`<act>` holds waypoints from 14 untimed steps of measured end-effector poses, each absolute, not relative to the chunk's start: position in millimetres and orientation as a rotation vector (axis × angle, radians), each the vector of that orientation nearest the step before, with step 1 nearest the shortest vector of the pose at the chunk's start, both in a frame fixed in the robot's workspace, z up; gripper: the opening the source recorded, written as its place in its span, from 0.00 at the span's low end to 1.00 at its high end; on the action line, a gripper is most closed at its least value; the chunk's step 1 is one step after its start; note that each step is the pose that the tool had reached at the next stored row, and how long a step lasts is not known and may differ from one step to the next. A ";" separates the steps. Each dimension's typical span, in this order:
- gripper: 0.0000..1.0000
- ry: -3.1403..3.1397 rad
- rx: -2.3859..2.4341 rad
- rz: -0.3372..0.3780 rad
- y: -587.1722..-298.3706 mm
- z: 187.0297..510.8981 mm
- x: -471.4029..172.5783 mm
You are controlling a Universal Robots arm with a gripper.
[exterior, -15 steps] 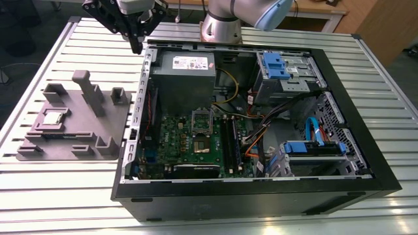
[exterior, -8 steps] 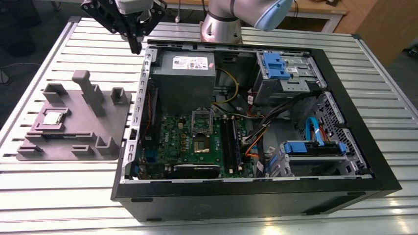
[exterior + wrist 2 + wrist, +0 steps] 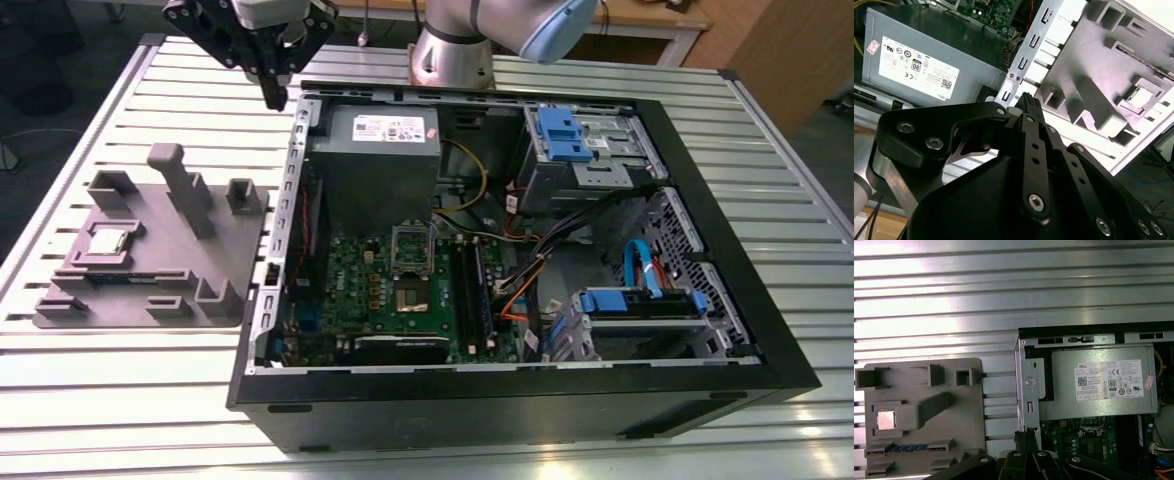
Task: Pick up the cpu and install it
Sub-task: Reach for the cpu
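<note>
The cpu (image 3: 107,242) is a small square chip with a silvery top. It lies flat in a pocket of the grey holder (image 3: 214,255) on the exterior view's left, and both wrist views catch it too, cpu (image 3: 886,420) and cpu (image 3: 1141,97). My gripper (image 3: 276,98) hangs high over the back left corner of the open computer case (image 3: 521,400), well away from the chip. Its black fingers (image 3: 1030,107) meet at the tip, shut with nothing between them. On the green motherboard (image 3: 360,290) inside the case sits the metal-framed socket (image 3: 411,240).
A grey power supply box (image 3: 380,160) with a white label fills the case's back left. Blue drive cages (image 3: 577,135) and loose cables (image 3: 534,270) crowd the exterior view's right side. A tall post rises from the holder. Everything rests on a slatted metal table (image 3: 134,400).
</note>
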State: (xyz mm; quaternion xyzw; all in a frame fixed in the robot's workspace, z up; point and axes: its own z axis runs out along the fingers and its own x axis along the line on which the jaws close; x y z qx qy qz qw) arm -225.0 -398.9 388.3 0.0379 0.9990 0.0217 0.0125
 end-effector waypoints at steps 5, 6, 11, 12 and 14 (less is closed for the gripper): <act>0.11 3.114 0.118 0.068 -398.9 388.3 -226.2; 0.11 3.114 0.118 0.068 -398.9 388.3 -226.5; 0.11 3.114 0.118 0.068 -398.9 388.3 -227.7; 0.11 3.114 0.118 0.068 -398.9 388.3 -227.9; 0.11 3.114 0.118 0.068 -398.9 388.3 -228.4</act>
